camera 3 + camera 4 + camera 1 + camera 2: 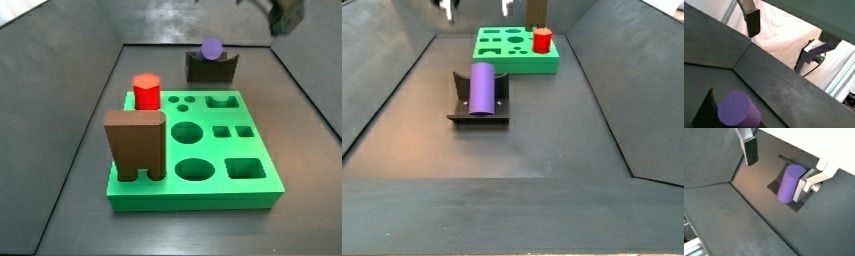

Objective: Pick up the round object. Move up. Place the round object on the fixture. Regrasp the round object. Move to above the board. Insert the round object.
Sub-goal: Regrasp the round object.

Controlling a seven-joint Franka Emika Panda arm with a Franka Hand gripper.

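The round object [482,88] is a purple cylinder lying on its side in the notch of the fixture [458,97], in front of the board [516,67]. A side view shows its end [211,48] above the fixture [207,70], behind the board [221,188]. My gripper [476,8] hangs open well above it, apart from it, with nothing between the fingers. In a wrist view the cylinder [789,183] lies below, close to one finger [809,182] of the gripper [781,165]. Another wrist view shows the cylinder's end [737,110] far from the gripper [784,37].
A red hexagonal peg [146,92] and a tall brown arch block [136,145] stand in the green board; several holes are open. Dark sloping walls [382,90] enclose the floor on both sides.
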